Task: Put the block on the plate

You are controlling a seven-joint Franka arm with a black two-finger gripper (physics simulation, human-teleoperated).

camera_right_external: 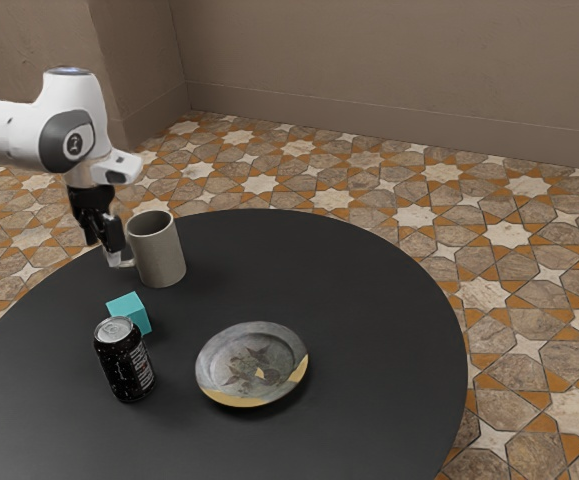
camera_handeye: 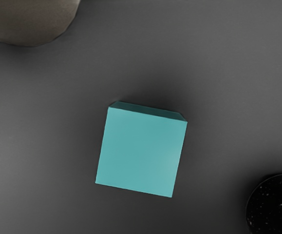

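Pincer [camera_right_external: 104, 248] hangs above the block [camera_handeye: 141, 152], which mug [camera_right_external: 158, 252] and can [camera_right_external: 125, 365] flank.

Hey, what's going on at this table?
A robot arm is hovering its gripper above the block, apparently to pick it up and put it on the plate. For now it isn't holding the block, which sits on the table near the can and the mug. The plate has nothing on it yet.
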